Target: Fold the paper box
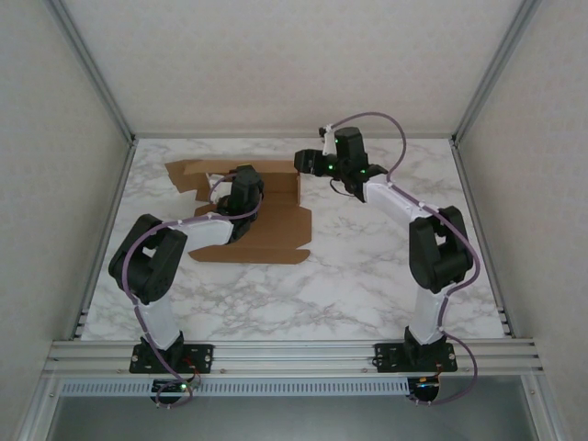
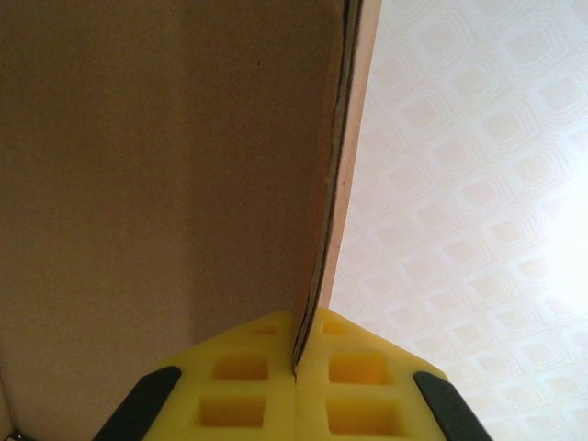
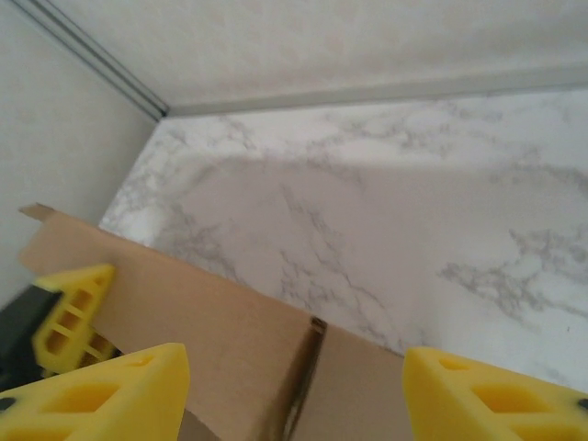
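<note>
Paper box (image 1: 276,239) edge pinched in left jaws, right jaws spread nearby

The left arm (image 1: 204,228) reached from its base toward one o'clock, and the left gripper (image 2: 296,323) was clamped tight on an edge of the paper box (image 2: 165,165). The right arm (image 1: 402,204) stretched toward eleven o'clock. At its end the right gripper (image 3: 292,360) pointed toward nine o'clock with its jaws parted.
</note>
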You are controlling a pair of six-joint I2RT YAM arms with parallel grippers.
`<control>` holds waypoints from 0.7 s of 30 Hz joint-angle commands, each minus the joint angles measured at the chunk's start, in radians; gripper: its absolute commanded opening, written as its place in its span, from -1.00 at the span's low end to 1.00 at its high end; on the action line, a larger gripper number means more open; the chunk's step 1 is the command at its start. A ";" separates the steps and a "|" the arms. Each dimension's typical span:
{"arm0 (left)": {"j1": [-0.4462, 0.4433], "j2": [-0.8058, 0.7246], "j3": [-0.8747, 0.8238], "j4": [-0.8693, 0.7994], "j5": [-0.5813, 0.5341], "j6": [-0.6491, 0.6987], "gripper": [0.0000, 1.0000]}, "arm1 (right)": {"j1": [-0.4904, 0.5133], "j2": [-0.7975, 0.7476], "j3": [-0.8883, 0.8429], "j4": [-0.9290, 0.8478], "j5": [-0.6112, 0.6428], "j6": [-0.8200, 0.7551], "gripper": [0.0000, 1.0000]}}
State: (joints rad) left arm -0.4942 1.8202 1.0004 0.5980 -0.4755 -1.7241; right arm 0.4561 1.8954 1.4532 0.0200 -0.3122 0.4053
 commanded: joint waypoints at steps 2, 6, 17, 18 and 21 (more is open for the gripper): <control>-0.001 0.073 -0.051 -0.184 0.044 -0.003 -1.00 | 0.010 0.053 0.065 -0.088 -0.028 -0.001 0.20; -0.001 0.068 -0.055 -0.184 0.046 -0.001 -1.00 | 0.013 0.100 0.103 -0.164 0.010 -0.022 0.06; 0.000 0.059 -0.044 -0.210 0.039 -0.004 -1.00 | 0.012 -0.072 -0.157 0.087 0.126 -0.016 -0.06; 0.000 0.058 -0.039 -0.222 0.035 -0.005 -1.00 | 0.013 -0.101 -0.208 0.144 0.152 -0.013 -0.01; 0.000 0.060 -0.032 -0.225 0.034 -0.010 -1.00 | 0.016 -0.151 -0.329 0.283 0.187 -0.028 0.09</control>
State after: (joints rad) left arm -0.4942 1.8275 1.0016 0.6064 -0.4709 -1.7248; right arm 0.4728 1.7958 1.2175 0.1497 -0.2008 0.3969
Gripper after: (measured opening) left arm 0.050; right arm 0.533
